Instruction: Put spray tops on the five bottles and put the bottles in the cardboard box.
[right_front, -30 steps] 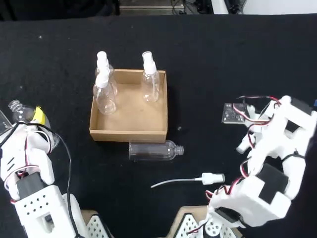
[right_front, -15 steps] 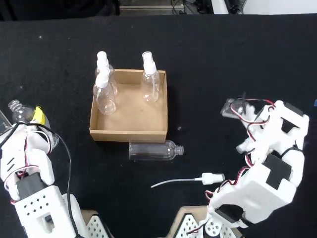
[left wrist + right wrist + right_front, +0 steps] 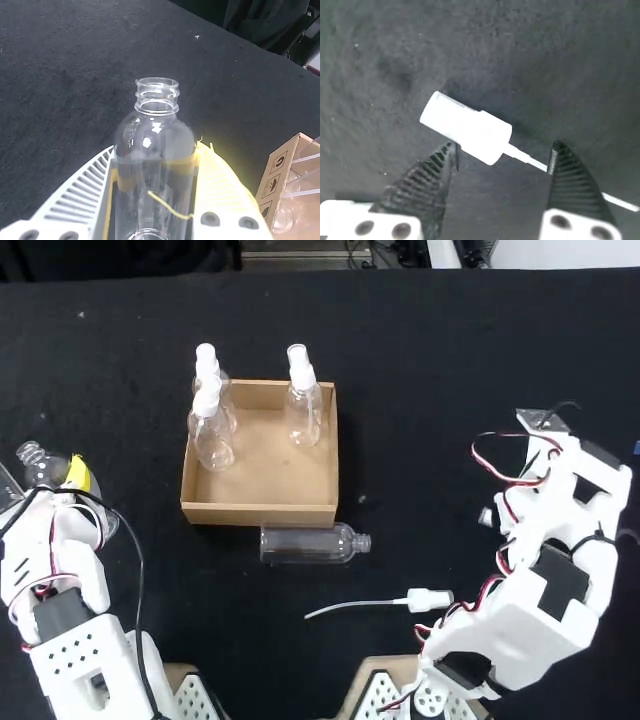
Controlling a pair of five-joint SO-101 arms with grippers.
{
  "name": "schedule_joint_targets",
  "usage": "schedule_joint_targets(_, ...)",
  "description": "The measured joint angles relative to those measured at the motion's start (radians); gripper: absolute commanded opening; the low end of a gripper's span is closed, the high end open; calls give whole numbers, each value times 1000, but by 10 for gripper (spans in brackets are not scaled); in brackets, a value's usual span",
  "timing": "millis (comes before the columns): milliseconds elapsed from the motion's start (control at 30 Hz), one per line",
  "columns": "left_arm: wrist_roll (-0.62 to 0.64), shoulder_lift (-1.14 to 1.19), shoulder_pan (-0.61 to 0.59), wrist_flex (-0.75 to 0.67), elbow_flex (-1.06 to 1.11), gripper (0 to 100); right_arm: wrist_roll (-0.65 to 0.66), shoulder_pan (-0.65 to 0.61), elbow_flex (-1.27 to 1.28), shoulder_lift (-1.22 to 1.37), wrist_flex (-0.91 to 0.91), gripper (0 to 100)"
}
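The left pincer (image 3: 156, 152) is shut tight on a bottle (image 3: 155, 117) with no top. The right pincer (image 3: 502, 147) is part open and holds nothing. A white spray top (image 3: 467, 129) lies on the table (image 3: 545, 50) by its tips. Three topped bottles (image 3: 213, 435) stand in the box (image 3: 260, 512). A lying bottle (image 3: 310, 544) rests just beside it.

White arms (image 3: 545, 615); yellow-marked left tool (image 3: 156, 148)
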Motion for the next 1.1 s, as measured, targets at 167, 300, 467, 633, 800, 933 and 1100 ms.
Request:
schedule_joint_targets(167,0,0,0,0,0,29,353,0,-17,0,0,259)
schedule_joint_targets(300,2,0,0,0,0,29,644,0,-17,12,0,258)
schedule_joint_targets(467,2,0,0,0,0,29,776,0,-17,49,0,246)
schedule_joint_targets(633,2,0,0,0,0,29,783,-17,-17,57,-6,84)
schedule_joint_targets(800,2,0,0,0,0,30,783,-34,-17,57,-6,14)
schedule_joint_targets(933,2,0,0,0,0,30,709,-35,-15,46,-6,10)
schedule_joint_targets(1100,2,0,0,-75,46,31,419,-52,-15,-118,-2,11)
